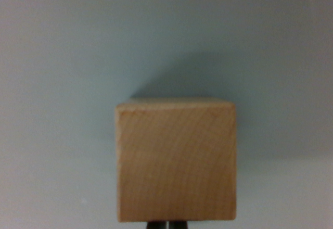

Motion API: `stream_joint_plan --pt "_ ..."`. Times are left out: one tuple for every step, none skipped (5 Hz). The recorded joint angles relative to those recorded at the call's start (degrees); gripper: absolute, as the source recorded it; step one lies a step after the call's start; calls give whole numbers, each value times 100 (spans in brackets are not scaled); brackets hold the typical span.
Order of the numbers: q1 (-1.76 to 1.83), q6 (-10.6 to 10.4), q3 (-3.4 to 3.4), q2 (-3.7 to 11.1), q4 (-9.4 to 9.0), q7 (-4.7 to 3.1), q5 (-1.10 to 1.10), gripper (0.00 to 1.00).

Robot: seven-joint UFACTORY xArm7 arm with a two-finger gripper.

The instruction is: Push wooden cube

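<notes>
Right at six o'clock, hard against the bottom edge, two dark gripper (166, 224) tips peek out side by side with only a thin sliver of light between them. They look pressed nearly together, gripping nothing, though so little shows that I cannot tell for certain. That fits a push: closed tips make one blunt nose to shove with.

Directly beyond them, filling the lower centre, sits the wooden cube (176, 161), its near face square-on to the camera and its grain running in faint diagonal streaks. The fingertips seem to be touching or just behind that face. Being a cube, it has no long axis; its faces line up with the view, so a straight shove toward twelve o'clock should run true.

Past it, toward twelve, a soft shadow falls on the pale blue-grey tabletop (62, 57).
</notes>
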Motion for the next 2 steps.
stream_joint_plan --pt "0 0 0 0 0 0 0 100" --pt "1 13 3 25 39 2 3 100"
